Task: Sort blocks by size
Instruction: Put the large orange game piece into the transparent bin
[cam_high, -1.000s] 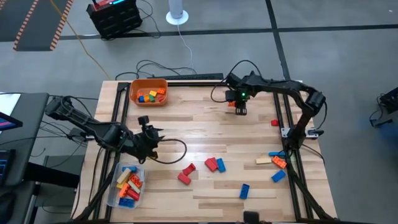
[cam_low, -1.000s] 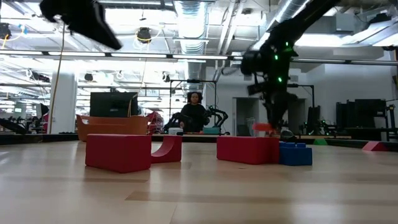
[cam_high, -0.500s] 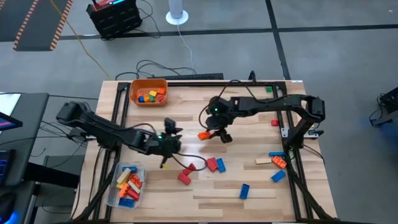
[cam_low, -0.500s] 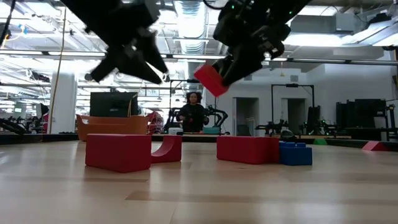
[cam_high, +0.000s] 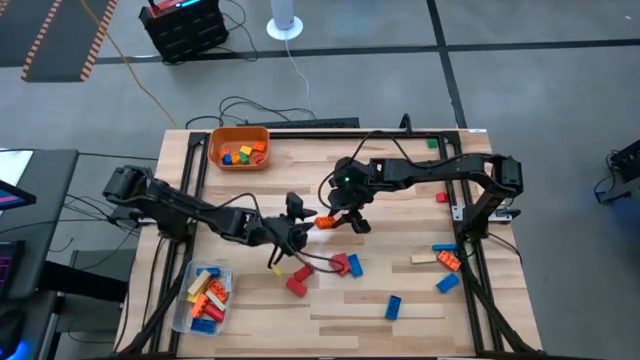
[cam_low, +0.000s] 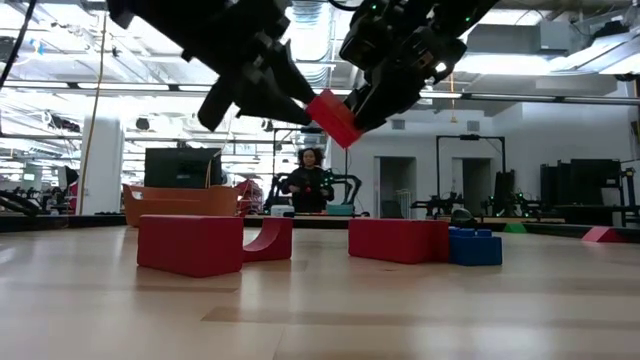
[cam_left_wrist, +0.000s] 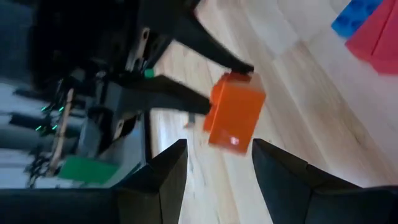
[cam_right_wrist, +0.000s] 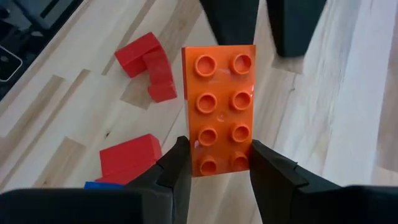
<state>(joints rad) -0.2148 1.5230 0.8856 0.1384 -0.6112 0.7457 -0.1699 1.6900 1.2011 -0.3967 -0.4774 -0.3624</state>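
Orange plastic sits at the centre of this moment: a long orange block (cam_right_wrist: 219, 111) with eight studs is clamped at one end between the fingers of the right gripper (cam_high: 333, 216), held in the air above the middle of the table (cam_high: 400, 300). The left gripper (cam_high: 300, 226) is just beside it, its two fingers spread wide on either side of the block's free end and not yet closed on it, as the left wrist view shows. It looks like a hand-over from one arm to the other, though that is only a judgement.

Sorting seems well under way but far from finished. The orange bin (cam_high: 238, 147) at the far left corner holds a few small blocks, and the clear tub (cam_high: 203, 297) at the near left edge holds several longer ones in orange, yellow, red and blue.

Still loose on the wood are a cluster of red blocks (cam_high: 298, 280) with a red and blue pair (cam_high: 347, 264) near the middle, a single blue block (cam_high: 393, 306) nearer the front, a small red block (cam_high: 441, 198) toward the right, and a group of blue, tan and orange blocks (cam_high: 443, 258) by the right arm's base. A green one shows at the far edge (cam_high: 431, 144). So roughly ten pieces remain.
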